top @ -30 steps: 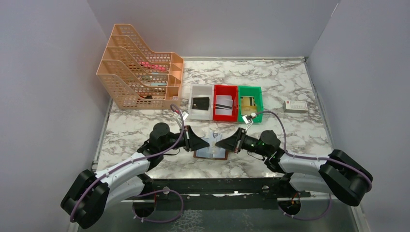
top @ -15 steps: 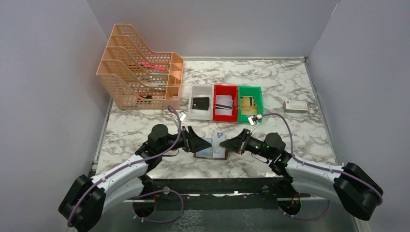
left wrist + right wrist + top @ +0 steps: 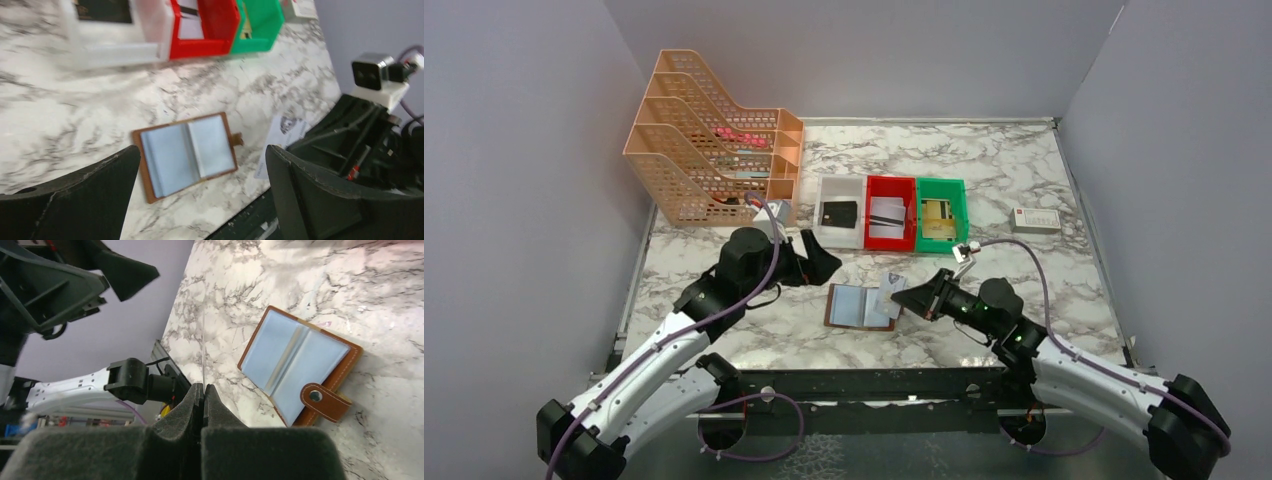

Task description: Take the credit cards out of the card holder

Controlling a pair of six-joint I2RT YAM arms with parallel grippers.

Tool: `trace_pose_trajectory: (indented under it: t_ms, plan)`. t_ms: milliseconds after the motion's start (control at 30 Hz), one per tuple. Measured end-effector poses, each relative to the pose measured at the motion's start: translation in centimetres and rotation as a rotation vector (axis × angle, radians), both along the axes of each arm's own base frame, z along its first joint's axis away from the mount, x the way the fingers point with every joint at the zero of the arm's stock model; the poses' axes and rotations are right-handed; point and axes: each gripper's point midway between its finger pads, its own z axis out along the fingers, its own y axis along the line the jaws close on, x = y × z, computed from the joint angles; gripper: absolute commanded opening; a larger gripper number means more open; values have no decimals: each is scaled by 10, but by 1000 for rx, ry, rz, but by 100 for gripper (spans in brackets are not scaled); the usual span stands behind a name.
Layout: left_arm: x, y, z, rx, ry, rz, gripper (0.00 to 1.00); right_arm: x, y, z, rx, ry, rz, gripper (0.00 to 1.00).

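Card holder [image 3: 858, 306] lies open and flat on the marble table [image 3: 1024, 180], blue sleeves up. Right gripper [image 3: 898, 296] sits at the holder's 3 o'clock, pinched tight on a white card [image 3: 889, 288] that is clear of the sleeves. Left gripper [image 3: 822, 258] is at the holder's 11 o'clock, jaws wide apart, holding nothing. At 12 o'clock: white bin [image 3: 824, 190] with a black card [image 3: 838, 212], red bin [image 3: 890, 184], green bin [image 3: 958, 205].

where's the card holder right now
Top view: the card holder lies open at the front centre of the table, just left of the right gripper pinching a credit card, red bin beyond it.
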Motion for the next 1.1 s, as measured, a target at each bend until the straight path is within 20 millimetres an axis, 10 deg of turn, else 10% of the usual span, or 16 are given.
trace_pose_trajectory:
  t_ms: [300,600,1100]
  plan:
    - [25,63,36,276,-100,252,99,12,-23,10,-78,-55,-124,1]
    - [24,118,17,494,-147,402,99,36,-40,32,-205,-139,-243,1]
    - [28,124,-14,591,-112,391,99,106,-67,62,-607,-331,-467,1]
